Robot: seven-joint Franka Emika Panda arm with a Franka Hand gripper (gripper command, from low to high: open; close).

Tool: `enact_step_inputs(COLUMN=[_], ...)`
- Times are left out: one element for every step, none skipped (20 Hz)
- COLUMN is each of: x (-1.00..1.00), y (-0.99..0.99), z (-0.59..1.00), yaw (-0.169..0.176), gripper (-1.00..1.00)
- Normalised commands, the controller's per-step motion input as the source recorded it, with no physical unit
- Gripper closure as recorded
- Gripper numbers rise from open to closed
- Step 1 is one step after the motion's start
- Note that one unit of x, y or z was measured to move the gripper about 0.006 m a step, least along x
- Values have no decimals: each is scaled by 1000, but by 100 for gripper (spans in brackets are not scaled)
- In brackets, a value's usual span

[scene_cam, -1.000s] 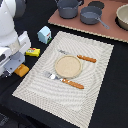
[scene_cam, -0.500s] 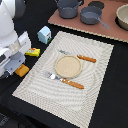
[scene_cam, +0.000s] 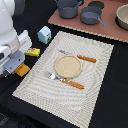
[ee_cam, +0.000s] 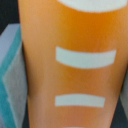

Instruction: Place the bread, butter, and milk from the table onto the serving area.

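Observation:
The bread (scene_cam: 21, 70), an orange-brown loaf, lies on the black table just off the serving area's edge on the exterior view's left. My gripper (scene_cam: 13, 65) is down right at the loaf, and the white hand hides its fingers. In the wrist view the bread (ee_cam: 75, 65) fills the picture with its pale score lines, and my fingers show at both sides of it. The yellow butter (scene_cam: 33, 51) lies on the table beside the mat's edge. The milk (scene_cam: 45, 34) stands upright near the mat's far corner. The serving area (scene_cam: 95, 95) is a beige striped placemat.
A round tan plate (scene_cam: 68, 66) and two orange-handled pieces of cutlery (scene_cam: 86, 58) (scene_cam: 75, 84) lie on the mat. A reddish-brown board (scene_cam: 107, 31) with grey pots (scene_cam: 91, 15) is behind it. A grey and teal shape (ee_cam: 11, 75) shows beside the loaf.

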Motion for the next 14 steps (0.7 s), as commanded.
enact_step_inputs(x=[483,703,866,1000,1000,1000,1000,1000,1000,1000,1000,1000,1000,1000], y=[71,123,183,209,171,186,200,229,251,263,263,220,183,180], z=[1000,1000,1000,1000,1000,1000,1000,1000,1000,1000,1000,937,757,689], yaw=[-27,-14,-1,-3,-6,0,0,0,0,0,0,0,0,0], gripper=[100,100,100,100,100,100,100,100,100,100,100,100,100,100])
